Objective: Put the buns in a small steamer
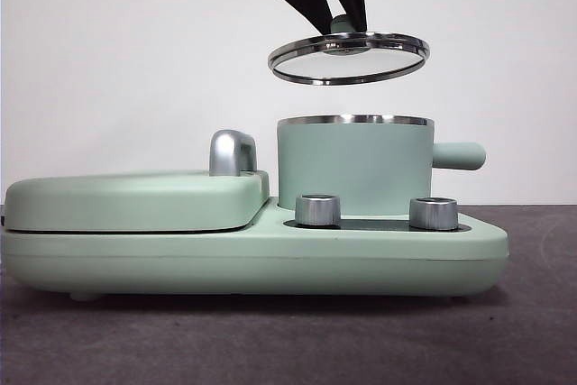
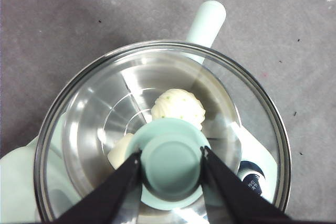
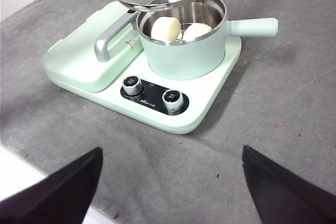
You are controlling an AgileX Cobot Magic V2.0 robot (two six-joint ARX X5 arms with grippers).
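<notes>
The small steamer (image 1: 353, 164) is a mint-green pot with a steel rim and a side handle, standing on the cooker base. Both buns lie inside it: the smooth cream one (image 3: 165, 28) and the ridged one with green flecks (image 3: 196, 30), also seen through the glass as the ridged bun (image 2: 178, 106). My left gripper (image 2: 171, 158) is shut on the green knob of the glass lid (image 1: 349, 56), which hangs level a short way above the steamer. My right gripper (image 3: 170, 182) is open, well back from the cooker over the grey table.
The steamer sits on a mint-green cooker base (image 1: 252, 254) with two steel dials (image 1: 317, 209). Beside it lies a flat griddle section (image 1: 135, 200) with a chrome handle (image 1: 232, 152). Grey table surrounds the cooker; a white wall stands behind.
</notes>
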